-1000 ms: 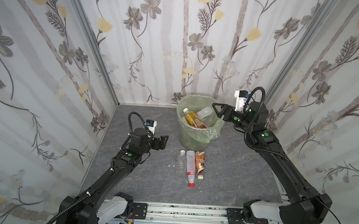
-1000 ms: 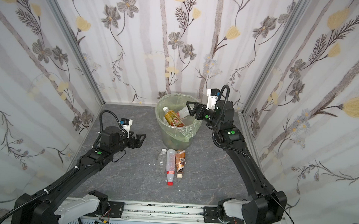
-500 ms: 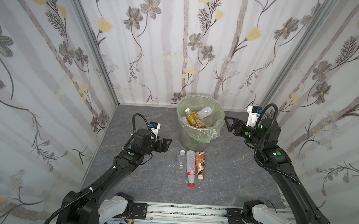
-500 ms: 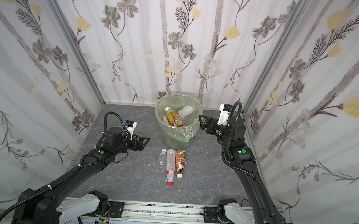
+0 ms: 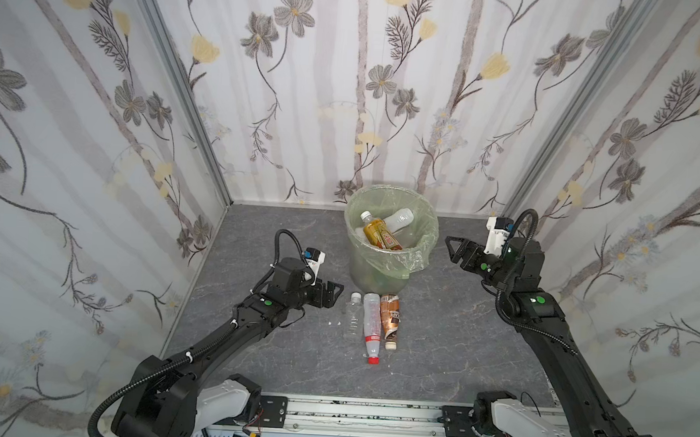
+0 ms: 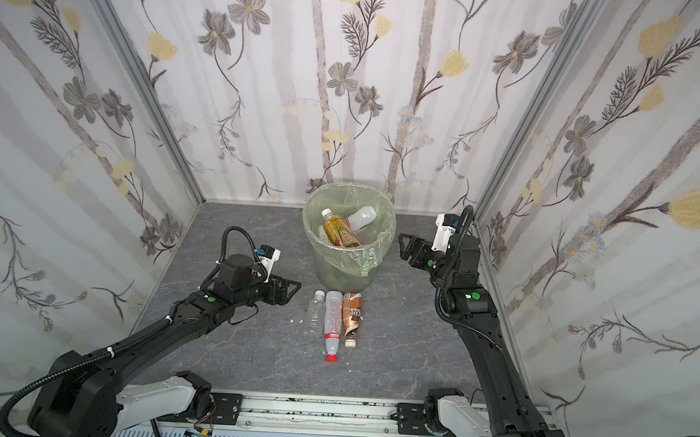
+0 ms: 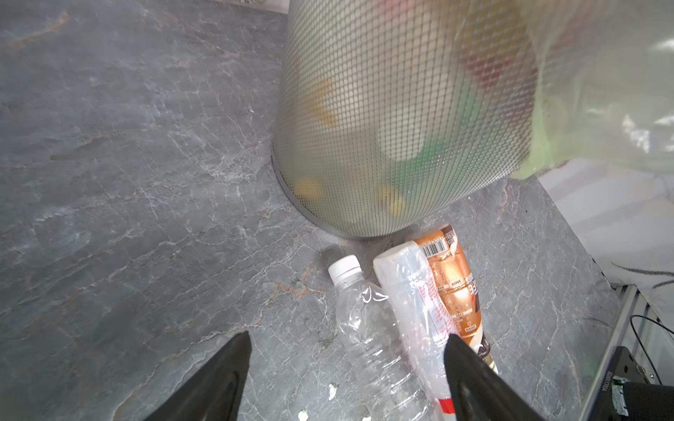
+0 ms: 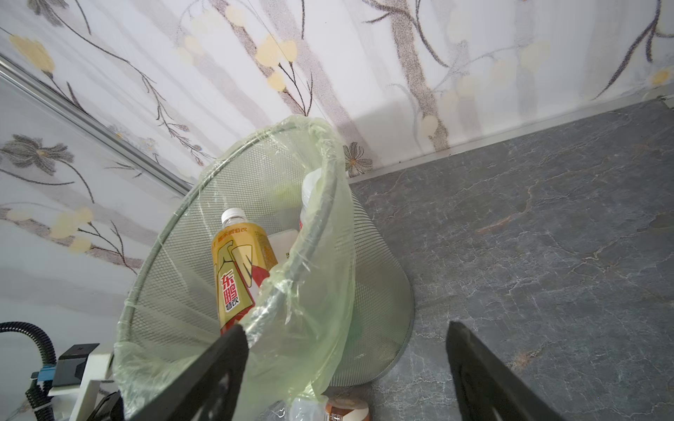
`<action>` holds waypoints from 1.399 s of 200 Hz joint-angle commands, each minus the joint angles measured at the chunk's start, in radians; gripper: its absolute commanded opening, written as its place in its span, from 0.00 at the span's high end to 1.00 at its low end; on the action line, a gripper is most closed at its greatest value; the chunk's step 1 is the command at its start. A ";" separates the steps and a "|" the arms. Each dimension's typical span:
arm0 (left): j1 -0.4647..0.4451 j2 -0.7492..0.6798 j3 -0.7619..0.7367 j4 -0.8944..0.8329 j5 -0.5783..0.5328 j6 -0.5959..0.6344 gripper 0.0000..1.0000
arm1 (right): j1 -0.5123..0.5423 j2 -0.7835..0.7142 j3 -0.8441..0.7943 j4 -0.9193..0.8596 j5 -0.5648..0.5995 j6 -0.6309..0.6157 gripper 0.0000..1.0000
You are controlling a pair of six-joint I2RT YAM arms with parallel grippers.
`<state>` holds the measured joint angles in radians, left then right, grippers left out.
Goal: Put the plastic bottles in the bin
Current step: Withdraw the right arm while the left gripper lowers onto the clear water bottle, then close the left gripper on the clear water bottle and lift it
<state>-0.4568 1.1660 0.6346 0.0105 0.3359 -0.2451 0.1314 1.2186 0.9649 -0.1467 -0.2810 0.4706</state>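
Bottles, 3 of them, are seen lying side by side on the grey bench (image 5: 290, 349), just in front of the bin (image 5: 378, 271). They are a clear bottle (image 5: 351, 317) w/ white cap toward the bin, a red-capped bottle (image 5: 371, 325) w/ cap pointed away from it, and a brown coffee bottle (image 5: 390, 315) w/ base nearly at the bin's foot. Inside the bin, lined w/ a pale green bag (image 5: 410, 260), an amber tea bottle (image 5: 376, 234) and a whitish bottle (image 5: 400, 219) are seen atop the pile. More colours are made out through the mesh wall in the L wrist view. L hand (image 5: 334, 295) is held low, near the clear bottle but apart, fingers spread, nothing gripped. R hand (image 5: 451, 248) is held beside the bin's rim, apart from it, likewise spread and empty.
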 commanded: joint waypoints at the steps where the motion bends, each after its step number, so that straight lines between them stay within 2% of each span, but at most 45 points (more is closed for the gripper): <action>1: -0.016 0.024 -0.011 0.022 -0.002 -0.037 0.15 | -0.002 0.019 -0.015 0.077 0.002 0.008 0.14; 56: -0.092 0.088 -0.018 0.022 -0.022 -0.084 0.17 | -0.015 0.050 -0.031 0.117 -0.009 0.023 0.14; 132: -0.173 0.169 -0.056 0.023 -0.010 -0.147 0.14 | -0.039 0.050 -0.057 0.140 -0.022 0.022 0.14; 176: -0.228 0.240 -0.026 0.023 -0.008 -0.151 0.14 | -0.045 0.068 -0.061 0.160 -0.037 0.031 0.14; 236: -0.252 0.354 0.027 0.023 -0.010 -0.136 0.24 | -0.059 0.073 -0.071 0.160 -0.037 0.030 0.14; 280: -0.257 0.376 0.036 0.022 -0.032 -0.138 0.32 | -0.069 0.073 -0.083 0.161 -0.042 0.028 0.14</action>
<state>-0.7124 1.5379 0.6624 0.0181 0.3244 -0.3843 0.0666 1.2884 0.8875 -0.0315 -0.3084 0.4969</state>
